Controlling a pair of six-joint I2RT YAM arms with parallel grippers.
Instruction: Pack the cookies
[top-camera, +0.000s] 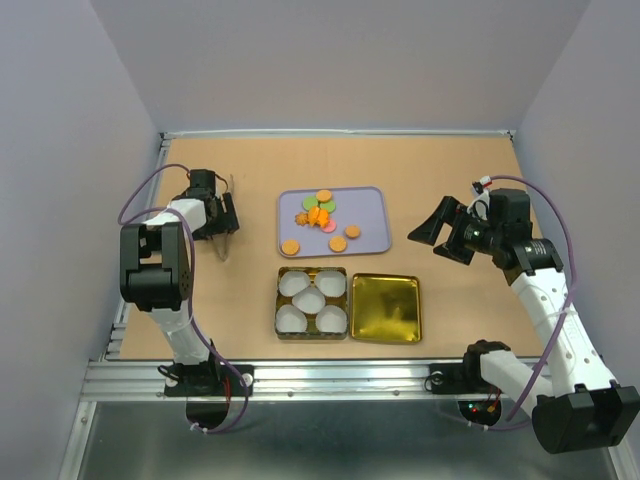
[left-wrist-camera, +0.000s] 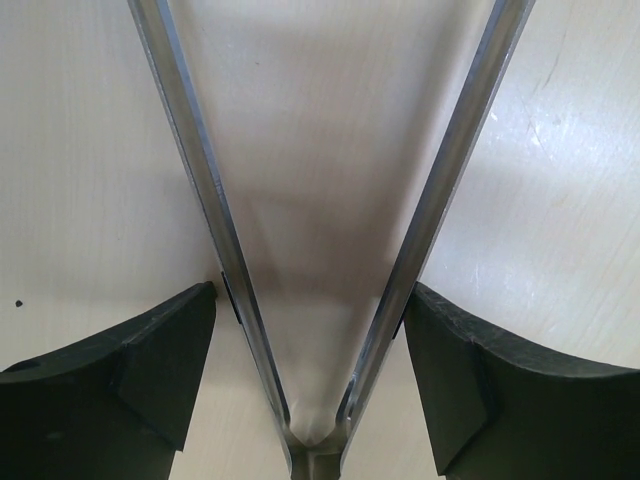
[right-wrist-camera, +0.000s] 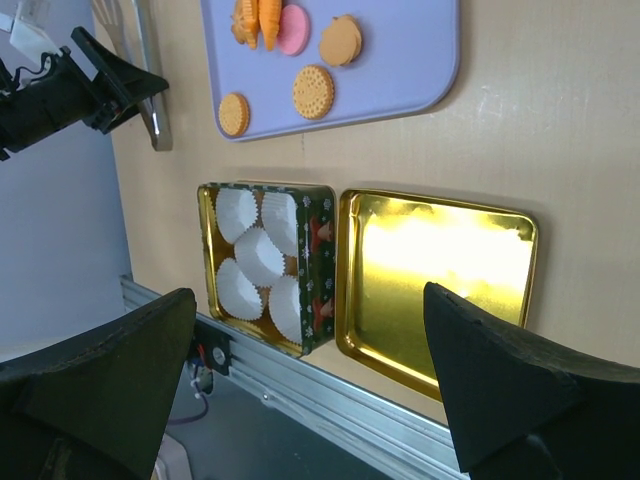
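Cookies on tray, left gripper on tongs, right one spread.
I see the cookies (top-camera: 322, 212) clustered on the lavender tray (top-camera: 370, 200), just behind the tin (top-camera: 280, 300) of white paper cups (top-camera: 312, 298), with the gold lid (top-camera: 387, 308) beside it. Left gripper (left-wrist-camera: 310, 300) is closing around metal tongs (left-wrist-camera: 215, 230), their arms splayed, low over the table (top-camera: 240, 180). Right gripper (top-camera: 440, 237) gapes wide, holding nothing.
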